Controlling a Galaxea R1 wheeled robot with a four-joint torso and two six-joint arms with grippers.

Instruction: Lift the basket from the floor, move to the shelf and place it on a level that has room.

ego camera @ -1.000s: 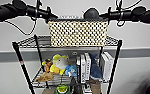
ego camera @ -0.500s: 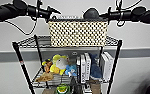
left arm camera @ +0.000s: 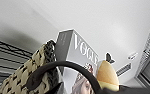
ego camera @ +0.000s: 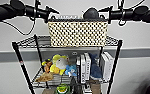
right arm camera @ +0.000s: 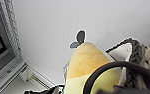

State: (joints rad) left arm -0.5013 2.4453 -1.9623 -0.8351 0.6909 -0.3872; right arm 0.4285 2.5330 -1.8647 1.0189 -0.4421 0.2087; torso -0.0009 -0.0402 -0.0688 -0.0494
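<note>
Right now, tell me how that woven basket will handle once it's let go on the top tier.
The woven basket probably holds its shape: its walls look straight between the two arms. It likely carries some weight, since a magazine and a yellow plush toy stand inside. Its wide flat base on the top tier suggests little tipping.

Cream-and-dark woven basket (ego camera: 77, 33), black wire shelf (ego camera: 23, 42), yellow plush toy (ego camera: 58, 64), white books (ego camera: 106, 65)
</note>
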